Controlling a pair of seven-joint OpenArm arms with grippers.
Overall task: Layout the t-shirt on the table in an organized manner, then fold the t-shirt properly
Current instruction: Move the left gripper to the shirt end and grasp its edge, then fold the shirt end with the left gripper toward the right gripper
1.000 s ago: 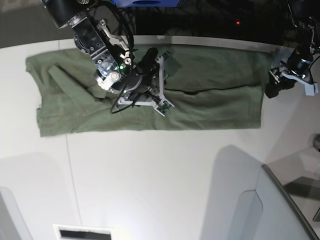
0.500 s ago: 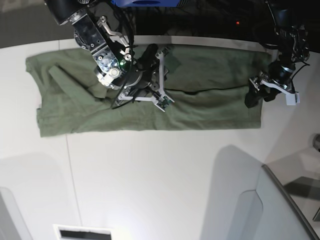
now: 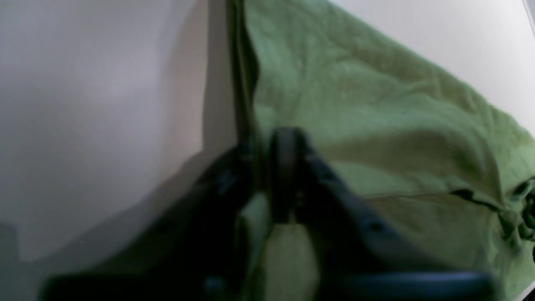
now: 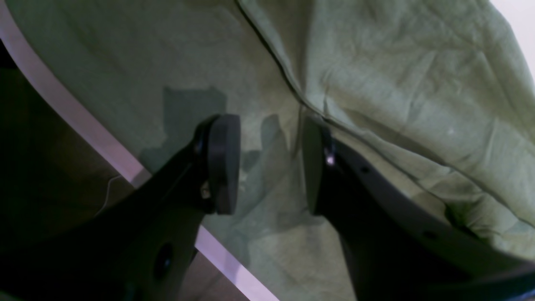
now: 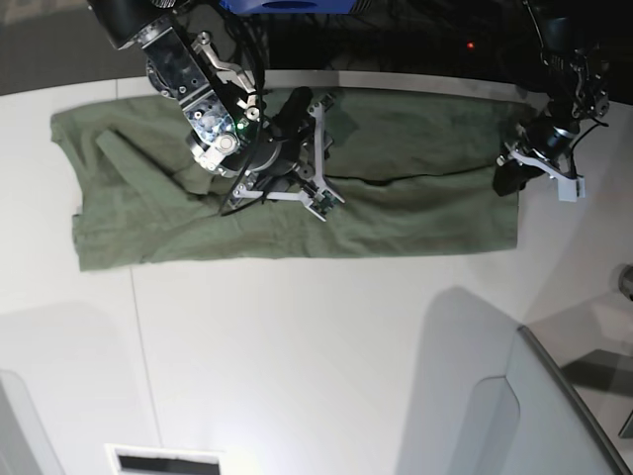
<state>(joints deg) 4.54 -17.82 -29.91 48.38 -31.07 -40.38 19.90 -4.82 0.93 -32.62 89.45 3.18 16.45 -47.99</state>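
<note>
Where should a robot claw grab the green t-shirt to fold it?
Probably the hem edge of the t-shirt, coming in from the open table beside it. There the cloth lies flat with a free edge to pinch. The left claw is already shut on that end. The right claw hangs open over the middle, where there is no edge.

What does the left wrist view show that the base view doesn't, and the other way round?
Left wrist only: close up, the left gripper is shut on the hem edge of the t-shirt, green cloth pinched between its dark fingers, though the picture is blurred.

Base only: the whole shirt lies spread lengthwise near the far edge of the table, and the right gripper hangs over the shirt's middle, jaws apart, holding nothing. A grey panel sits at the near corner.

Both: the green shirt, the white tabletop beside its edge, and the left gripper at that edge.
</note>
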